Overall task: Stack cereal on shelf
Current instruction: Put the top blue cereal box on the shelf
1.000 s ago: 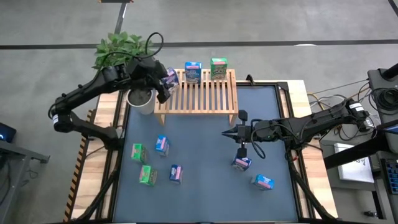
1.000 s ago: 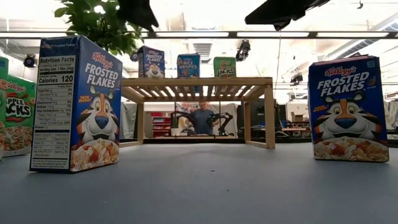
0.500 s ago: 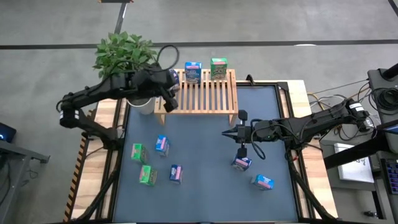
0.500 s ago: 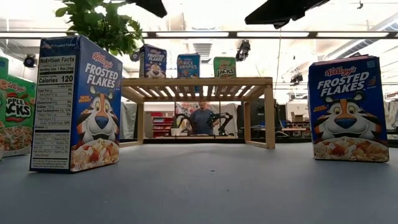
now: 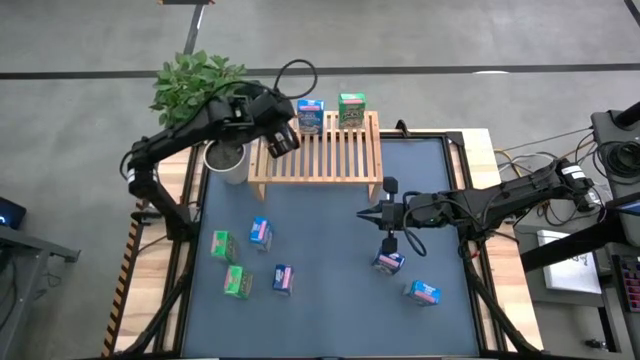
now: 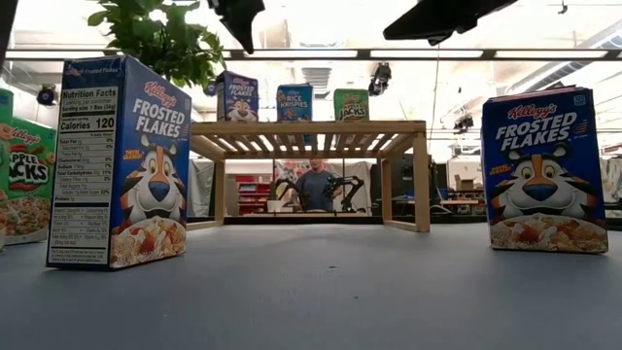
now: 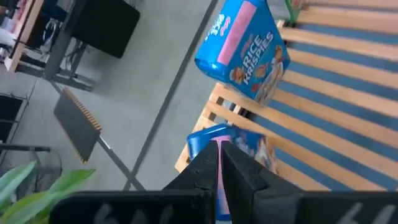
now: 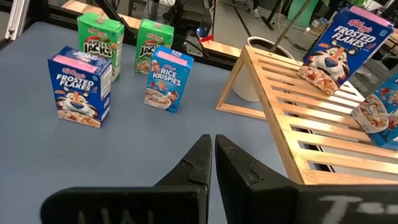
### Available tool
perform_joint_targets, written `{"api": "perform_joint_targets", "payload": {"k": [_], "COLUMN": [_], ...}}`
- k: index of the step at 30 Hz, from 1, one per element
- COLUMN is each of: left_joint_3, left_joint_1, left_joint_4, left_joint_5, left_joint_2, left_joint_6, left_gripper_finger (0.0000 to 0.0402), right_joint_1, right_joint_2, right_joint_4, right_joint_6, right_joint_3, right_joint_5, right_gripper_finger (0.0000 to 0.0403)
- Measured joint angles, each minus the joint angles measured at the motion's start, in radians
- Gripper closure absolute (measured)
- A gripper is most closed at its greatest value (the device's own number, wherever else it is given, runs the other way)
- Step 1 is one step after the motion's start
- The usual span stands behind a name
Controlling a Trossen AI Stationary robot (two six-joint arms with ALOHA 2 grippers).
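Observation:
The wooden shelf [image 5: 320, 150] stands at the table's far side. Three cereal boxes stand on its slats: a Frosted Flakes box [image 6: 236, 95] at the left, a Rice Krispies box [image 5: 310, 115] and a green box [image 5: 351, 108]. My left gripper [image 7: 219, 152] is shut with nothing in it and hangs above the Frosted Flakes box, clear of it in the low view. My right gripper [image 8: 211, 140] is shut with nothing in it, above the mat right of centre. Several more cereal boxes stand on the mat, among them a green one [image 5: 222, 244] and a blue one [image 5: 389, 262].
A potted plant [image 5: 200, 80] in a white pot stands just left of the shelf, beside my left arm. Two boxes [image 5: 422, 292] stand near my right arm. Bare mat [image 5: 320, 240] lies between the two groups of boxes. A person shows far behind the shelf in the low view.
My left gripper has gone slightly toward the table's far side above the shelf's far left corner, and its wrist has turned. The Frosted Flakes box has stayed upright on the shelf.

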Motion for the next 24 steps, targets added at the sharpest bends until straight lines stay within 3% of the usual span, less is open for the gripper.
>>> {"api": "perform_joint_targets", "payload": {"k": [4,8,10,24], "left_joint_3": [0.049,0.088,0.081,-0.22], "left_joint_1": [-0.002,-0.026,-0.032,-0.034], "left_joint_4": [-0.077,-0.182,-0.195,-0.153], "left_joint_5": [0.073,0.323,0.362,0.066], "left_joint_2": [0.012,-0.009,-0.013,-0.019], "left_joint_6": [0.026,0.103,0.09,0.016], "left_gripper_finger": [0.0401,0.0401,0.0401,0.0402], "right_joint_1": [0.0,0.0,0.0,0.0], "right_joint_2": [0.0,0.0,0.0,0.0], "right_joint_4": [-0.02,-0.03,-0.035,-0.041], "right_joint_6": [0.009,0.011,0.01,-0.008], "right_joint_3": [0.0,0.0,0.0,0.0], "right_joint_5": [0.0,0.0,0.0,0.0], "right_gripper_finger": [0.039,0.039,0.039,0.039]}}
